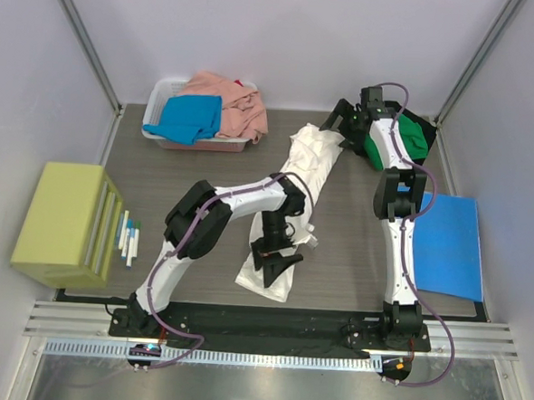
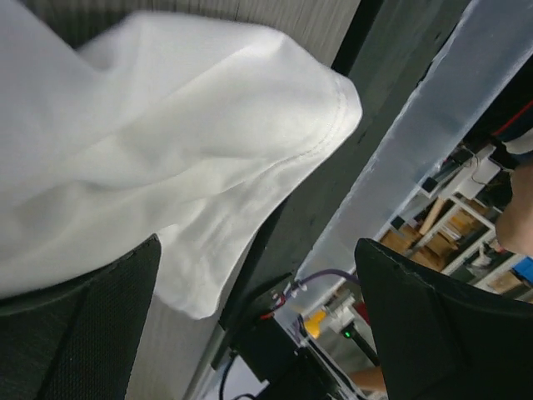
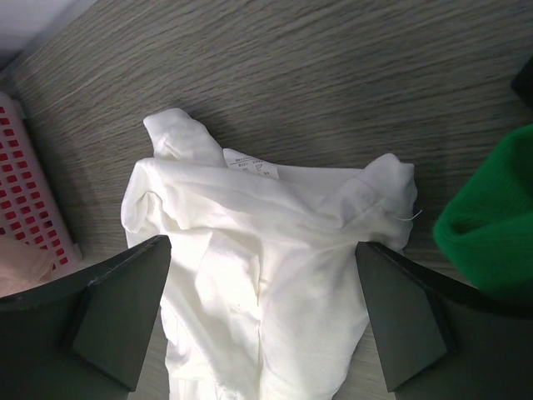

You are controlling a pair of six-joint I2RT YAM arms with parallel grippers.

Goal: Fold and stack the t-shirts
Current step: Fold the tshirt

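A white t-shirt (image 1: 297,179) lies crumpled in a long strip down the middle of the table. My left gripper (image 1: 277,257) is open over its near end; in the left wrist view (image 2: 258,333) the white cloth (image 2: 166,142) lies beside the left finger (image 2: 83,333), with nothing between the jaws. My right gripper (image 1: 341,125) is open just above the shirt's far collar end; the right wrist view (image 3: 262,321) shows the white shirt (image 3: 266,267) with its neck label between the wide-apart fingers. A green t-shirt (image 1: 402,140) lies on a black one at the back right.
A white basket (image 1: 160,98) at the back left holds salmon pink (image 1: 237,103) and bright blue (image 1: 192,118) shirts. A flat blue folder (image 1: 450,243) lies at the right. A yellow-green box (image 1: 61,224) and markers (image 1: 129,239) sit at the left. The green shirt (image 3: 491,237) and basket (image 3: 33,192) flank the right gripper.
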